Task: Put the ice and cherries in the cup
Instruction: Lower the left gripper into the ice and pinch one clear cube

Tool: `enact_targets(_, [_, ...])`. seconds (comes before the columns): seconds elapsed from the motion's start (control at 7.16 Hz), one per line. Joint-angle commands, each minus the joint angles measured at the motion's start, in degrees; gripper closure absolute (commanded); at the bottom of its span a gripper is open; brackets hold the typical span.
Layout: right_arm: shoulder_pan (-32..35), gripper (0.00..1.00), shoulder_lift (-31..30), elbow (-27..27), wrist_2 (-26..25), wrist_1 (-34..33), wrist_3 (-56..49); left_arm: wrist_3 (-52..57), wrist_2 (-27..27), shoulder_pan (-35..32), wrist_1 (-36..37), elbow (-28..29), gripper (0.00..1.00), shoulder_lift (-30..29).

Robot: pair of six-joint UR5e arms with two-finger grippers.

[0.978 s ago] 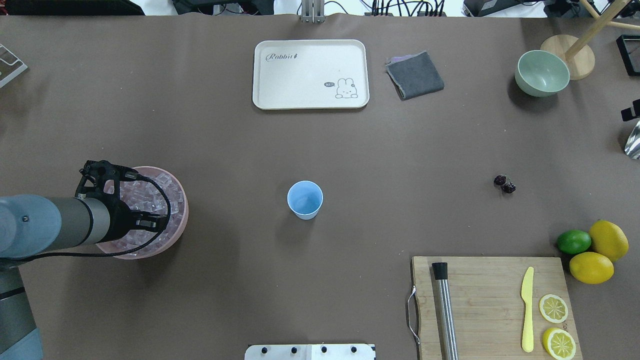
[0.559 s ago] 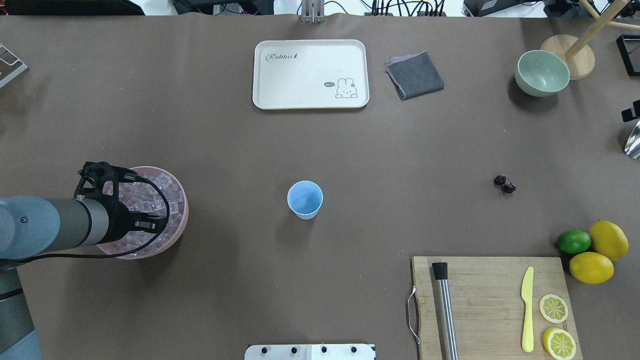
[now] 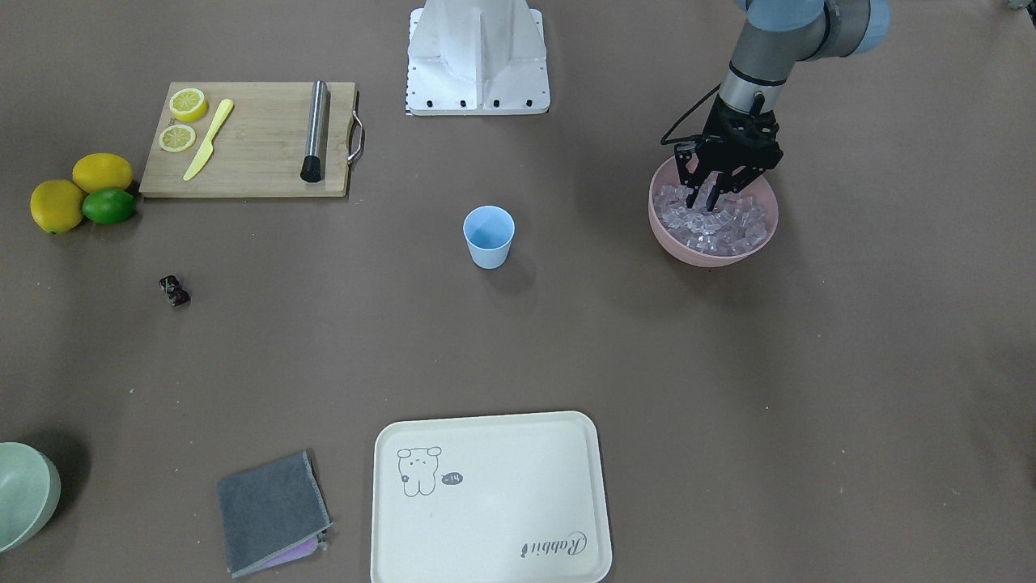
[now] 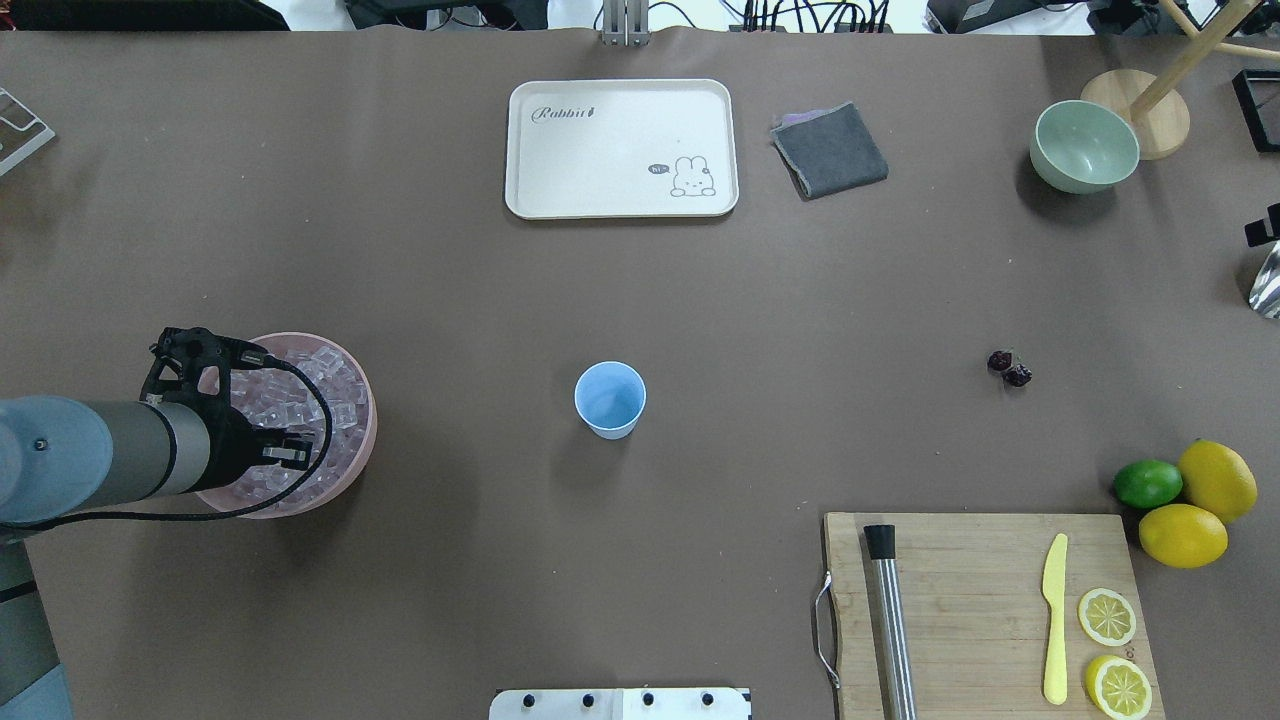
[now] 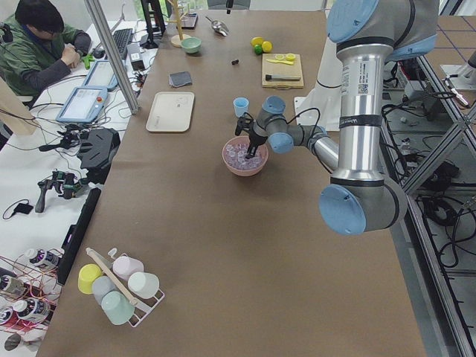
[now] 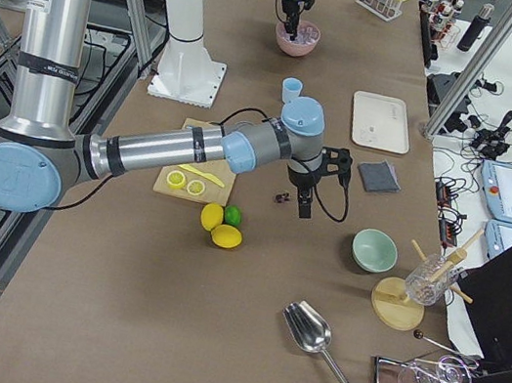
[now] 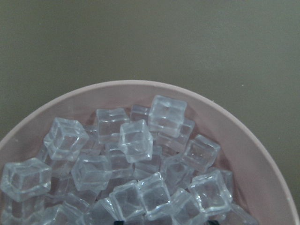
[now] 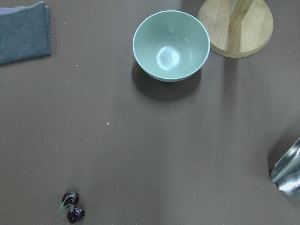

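Resting amid ice (image 3: 732, 228): left tool (image 3: 702, 206), tips apart.

A: We see a plain brown table cover (image 4: 400, 280) under everything.
B: We do; on it a small light blue plastic cup (image 4: 610, 400), and a round pink bowl (image 3: 712, 257) of clear, faintly pinkish ice cubes (image 7: 136, 140).
A: The tiny glossy pair of cherries (image 4: 1009, 367) looks dark red-brown to us.
B: We count yellow whole lemons (image 4: 1217, 480) beside a green lime (image 4: 1148, 483).
A: Our rectangular cream tray (image 4: 600, 160) bears a thin dark line-drawn rabbit and script lettering.
B: We add a pale green bowl (image 4: 1085, 150), a folded grey cloth (image 4: 830, 150) edged purple, a pale yellow plastic knife (image 4: 1055, 620) on a light wooden cutting board (image 4: 970, 600).
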Motion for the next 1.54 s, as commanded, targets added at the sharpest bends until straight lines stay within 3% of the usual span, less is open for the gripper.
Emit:
enact_targets(0.0, [0.0,0.0,-0.02,-0.08,-0.07,0.0,0.0,0.0,-0.09,-0.01,0.0,-0.67,0.79,0.51])
enact_targets(0.28, [0.0,0.0,0.07,-0.09,-0.07,0.0,0.0,0.0,-0.53,-0.89,0.09,-2.6,0.98,0.51])
enact_targets(0.42, [0.0,0.0,0.07,-0.09,0.02,0.0,0.0,0.0,-0.53,-0.98,0.09,-2.34,1.0,0.33])
enact_targets(0.56, [0.0,0.0,0.07,-0.09,-0.06,0.0,0.0,0.0,-0.53,-1.07,0.09,-2.34,0.58,0.33])
enact_targets(0.7, [0.0,0.0,0.07,-0.09,-0.07,0.0,0.0,0.0,-0.53,-0.98,0.09,-1.9,0.41,0.5])
enact_targets(0.84, [0.0,0.0,0.07,-0.17,-0.07,0.0,0.0,-0.09,-0.53,-0.81,0.44,-1.47,0.35,0.51])
enact_targets(1.4, [0.0,0.0,0.07,-0.26,-0.07,0.0,0.0,-0.88,-0.26,0.42,1.32,-1.03,0.35,0.33])
